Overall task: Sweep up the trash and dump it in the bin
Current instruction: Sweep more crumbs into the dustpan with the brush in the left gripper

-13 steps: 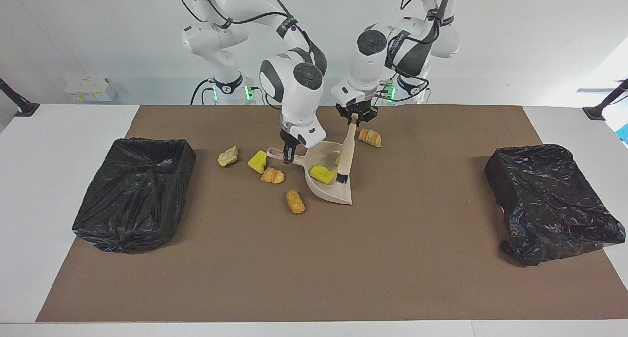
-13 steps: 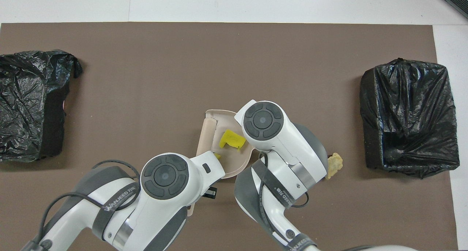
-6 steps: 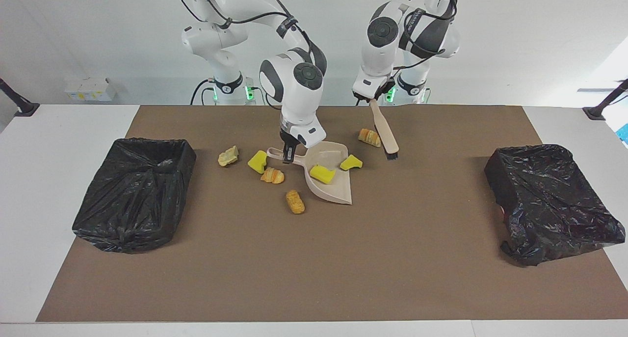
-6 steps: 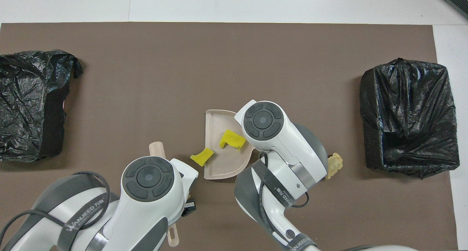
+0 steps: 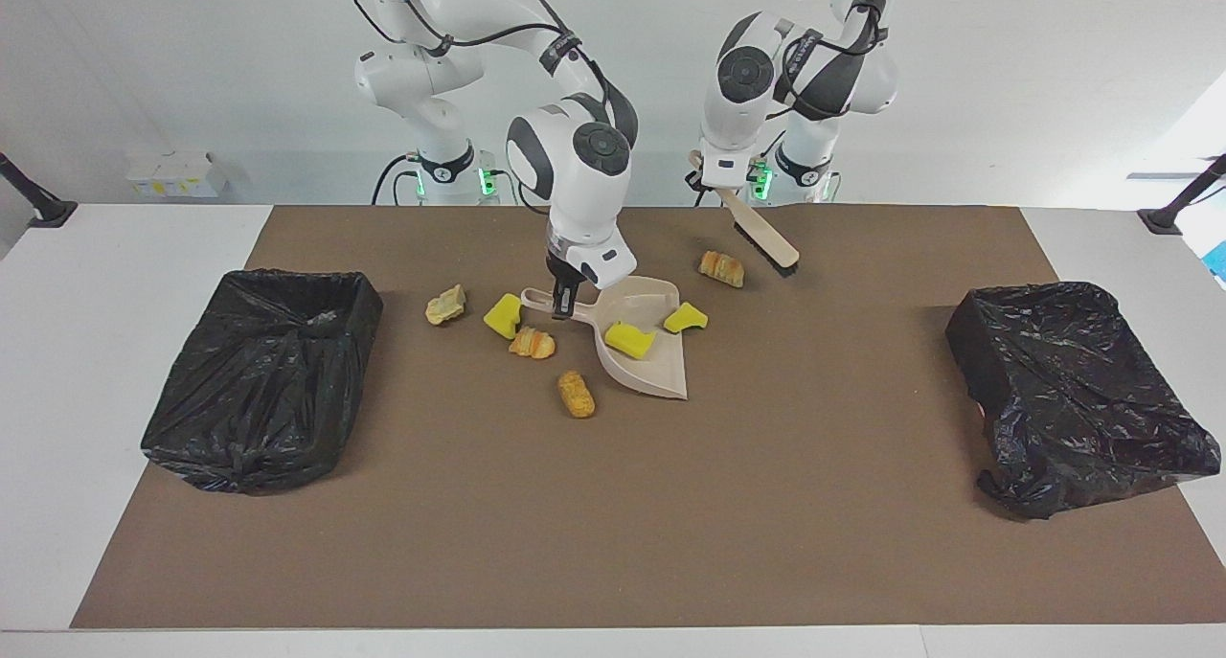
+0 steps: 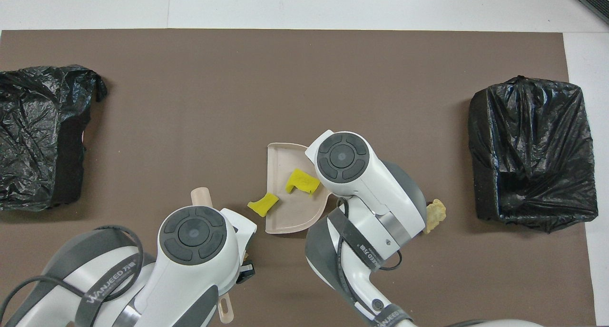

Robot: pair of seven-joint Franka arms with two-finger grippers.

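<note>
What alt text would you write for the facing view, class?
The right gripper holds a beige dustpan with one yellow scrap in it, six scraps lying around it. The left gripper holds a brush raised above the mat, between two black-lined bins.

A white table (image 5: 124, 284) under a brown mat (image 5: 670, 505) stands before a plain white wall (image 5: 192, 55)

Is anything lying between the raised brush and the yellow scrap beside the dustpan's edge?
Yes, a bread-like lump. The brush hangs from the left gripper; the lump separates it from the yellow scrap.
</note>
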